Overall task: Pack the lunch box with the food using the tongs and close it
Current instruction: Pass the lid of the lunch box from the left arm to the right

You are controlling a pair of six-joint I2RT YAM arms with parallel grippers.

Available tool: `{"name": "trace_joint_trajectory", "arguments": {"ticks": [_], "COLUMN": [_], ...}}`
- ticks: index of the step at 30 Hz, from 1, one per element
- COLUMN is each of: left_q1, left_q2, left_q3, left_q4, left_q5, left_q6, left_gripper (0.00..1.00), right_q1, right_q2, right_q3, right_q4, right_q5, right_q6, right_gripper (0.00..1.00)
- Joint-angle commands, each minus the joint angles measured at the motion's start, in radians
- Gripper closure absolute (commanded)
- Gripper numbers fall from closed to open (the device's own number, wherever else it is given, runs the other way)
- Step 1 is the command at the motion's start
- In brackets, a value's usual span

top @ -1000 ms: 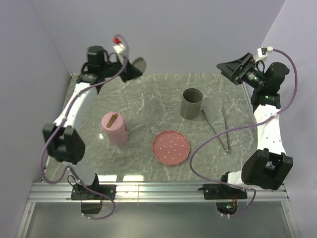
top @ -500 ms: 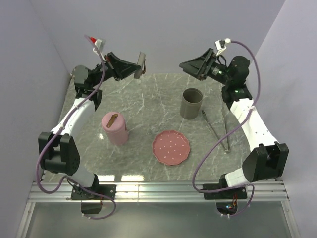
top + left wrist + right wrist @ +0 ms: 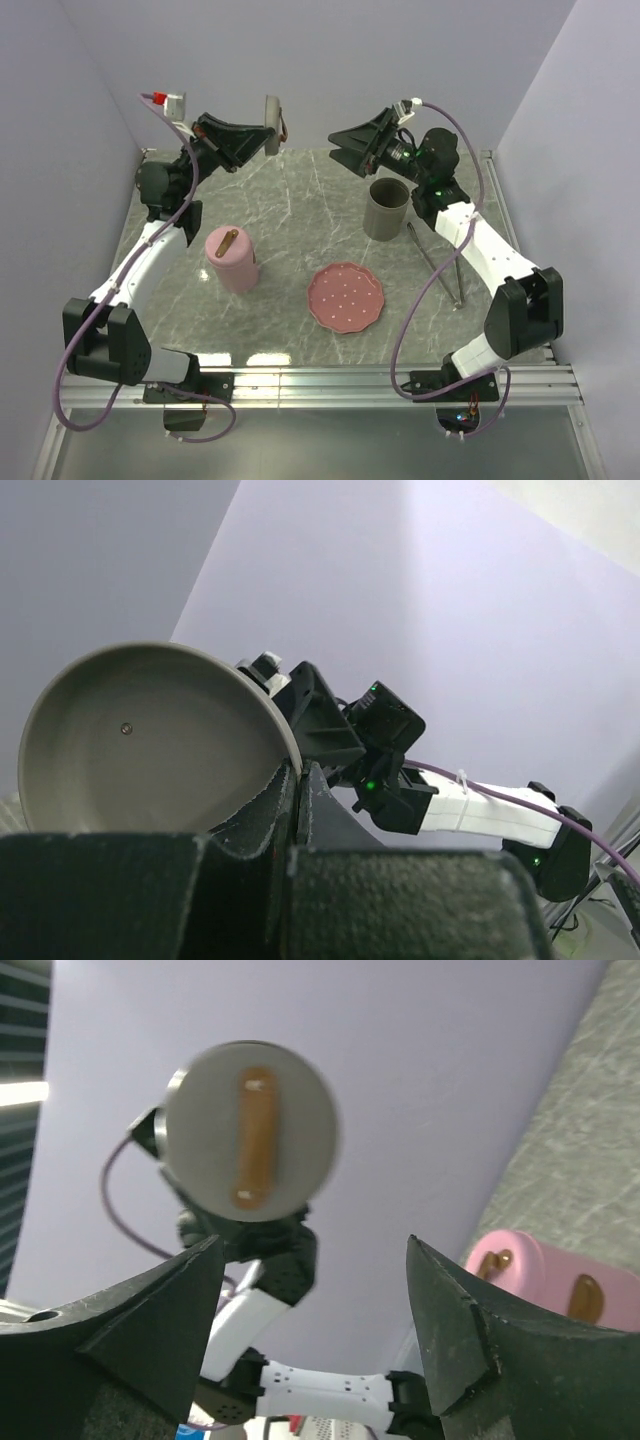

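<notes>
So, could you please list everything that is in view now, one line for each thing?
Grey marble table: one, grey with pale veins, under everything.
Open grey cylindrical container: one, grey, upright, far right of centre.
Round grey lid with brown handle: one, grey, held in the air above the far edge.
Pink cylindrical container with lid: one, pink, upright, left side.
Pink scalloped plate: one, pink with pale dots, near centre.
Slim grey metal tongs: one pair, grey, lying right of the plate.
Left fingers: shut on the lid's rim.
Right fingers: open, raised, facing the lid.
</notes>
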Motion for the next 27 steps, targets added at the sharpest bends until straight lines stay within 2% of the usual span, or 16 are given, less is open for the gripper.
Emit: {"name": "trace_joint_trajectory", "arguments": {"ticks": [1,5,9,15,27], "left_q1": [-0.008,-0.015,-0.026,-0.034,-0.068], "left_q2": [0.005,0.012,0.009,0.015,0.052], "left_q3": [-0.008,-0.008,-0.013,-0.02,-0.002], "left_q4": [0.042,0.022,-0.026,-0.049,-0.055], "left_q5": [-0.044,-0.085,-0.114,-0.117,-0.105], "left_q6": [-0.022,-0.065,-0.085,-0.047,0.004], "left_gripper": [1.0,1.0,1.0,1.0,1.0], "right_q1": [0.01,0.059,0.096,0.127,0.173], "right_q2": [-0.007,-0.012,0.02,0.078,0.149], "right_q3": [-0.013,-0.06,-0.031,0.085,0.145], "right_q4": [0.163,0.221,0.168,0.063,0.074], "right_q5": [0.02,0.053,0.076,0.109,0.126], "right_q6": [0.087,0.11,0.104,0.104,0.123], "right_gripper": [0.21,0.28,0.3,0.31,0.44]}}
